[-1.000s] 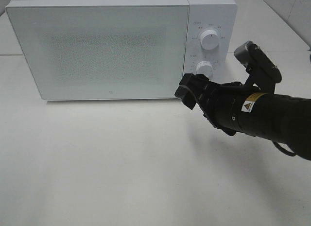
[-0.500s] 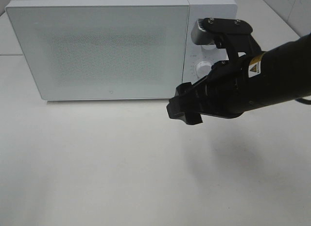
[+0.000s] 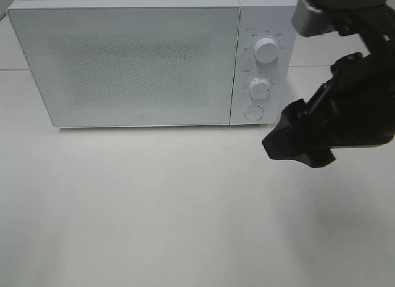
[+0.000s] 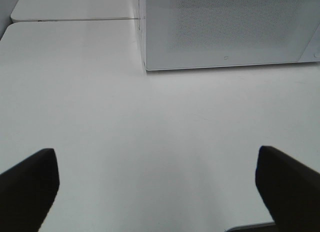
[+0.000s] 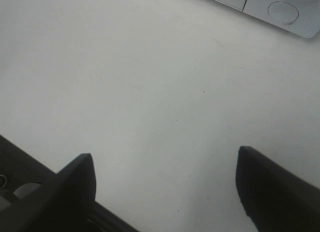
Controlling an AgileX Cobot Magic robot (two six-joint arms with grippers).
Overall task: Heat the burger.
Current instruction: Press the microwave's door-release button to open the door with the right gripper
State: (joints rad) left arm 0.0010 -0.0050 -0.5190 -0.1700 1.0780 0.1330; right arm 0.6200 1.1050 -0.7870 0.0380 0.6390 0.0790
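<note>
Your white desk [image 3: 154, 213] fills the high view. The white microwave [image 3: 123, 58] stands on it at 11 o'clock, shut. The burger shows in no view, so you cannot tell where it is. Your right arm [image 3: 364, 108] enters at 3 o'clock. Its right gripper [image 3: 298, 152] hangs released above the desk, grasping nothing. The left gripper [image 4: 155, 189] is also released, wide and empty. Two dials [image 3: 266, 50] and a round button [image 3: 253, 112] sit at 10 o'clock of the right gripper.
</note>
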